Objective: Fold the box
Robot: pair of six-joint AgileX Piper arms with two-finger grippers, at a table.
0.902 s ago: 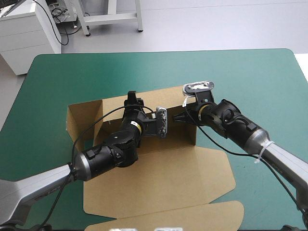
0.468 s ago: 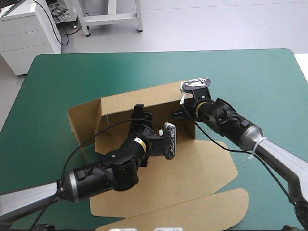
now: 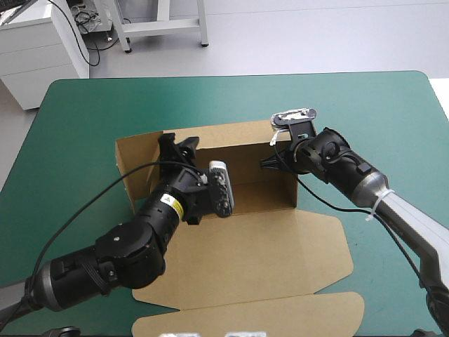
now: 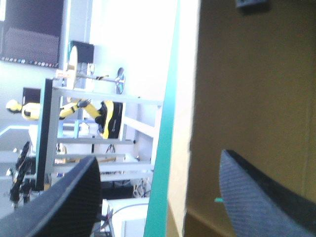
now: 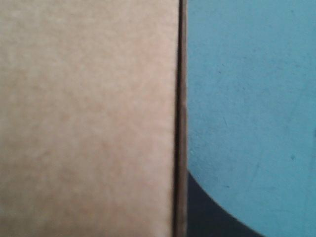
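Note:
The brown box (image 3: 245, 246) lies mid-table with its back wall (image 3: 231, 140) raised and its lid flat toward the near edge. My left gripper (image 3: 177, 144) is at the top of the back wall's left part, beside the left end flap (image 3: 133, 158). In the left wrist view it (image 4: 159, 157) is open, with the wall's edge (image 4: 192, 123) between its fingers. My right gripper (image 3: 269, 163) is at the box's right end wall. In the right wrist view the board (image 5: 89, 118) runs edge-on down the middle, with one black finger (image 5: 212, 217) against it; the other is hidden.
The lid's front flap (image 3: 266, 316) reaches close to the table's near edge. Teal-green cover (image 3: 351, 98) shows beyond the back wall and to the right of the box, also to its left (image 3: 70, 154).
The box has shifted a little to the right with my right gripper. My left gripper moved from inside the box up to the back wall's left part, and the left flap swung.

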